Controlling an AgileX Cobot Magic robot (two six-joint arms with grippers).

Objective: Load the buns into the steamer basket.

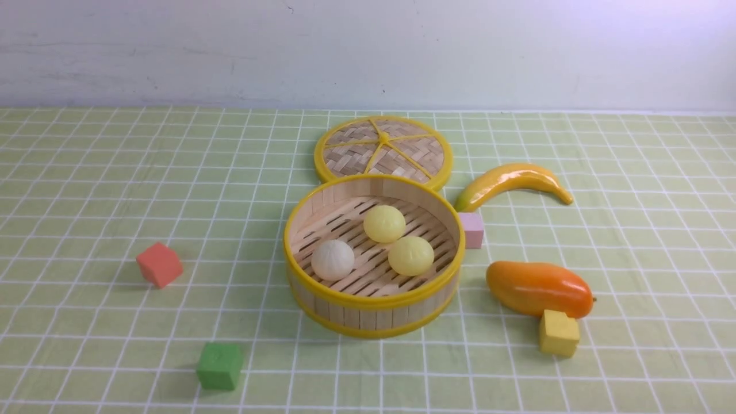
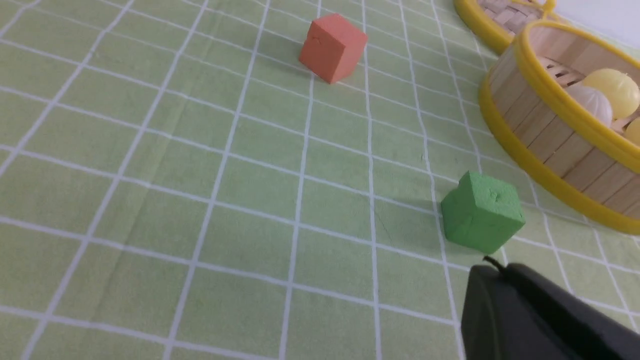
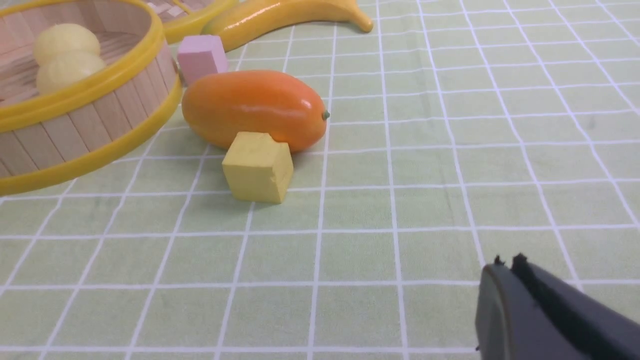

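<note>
The steamer basket (image 1: 374,315) stands mid-table with three buns on its slatted floor: an off-white pleated bun (image 1: 333,260) and two pale yellow buns (image 1: 384,223) (image 1: 410,256). The left wrist view shows the basket wall (image 2: 550,135) with the white bun (image 2: 592,105) and a yellow bun (image 2: 612,87) inside. My left gripper (image 2: 492,267) is shut and empty, low over the cloth beside the green cube. My right gripper (image 3: 505,265) is shut and empty, well away from the basket (image 3: 85,125). Neither arm shows in the front view.
The woven lid (image 1: 383,150) lies behind the basket. A banana (image 1: 512,181), pink cube (image 1: 471,230), orange mango (image 1: 539,288) and yellow cube (image 1: 558,332) sit on the right. A red cube (image 1: 159,264) and green cube (image 1: 219,365) sit on the left.
</note>
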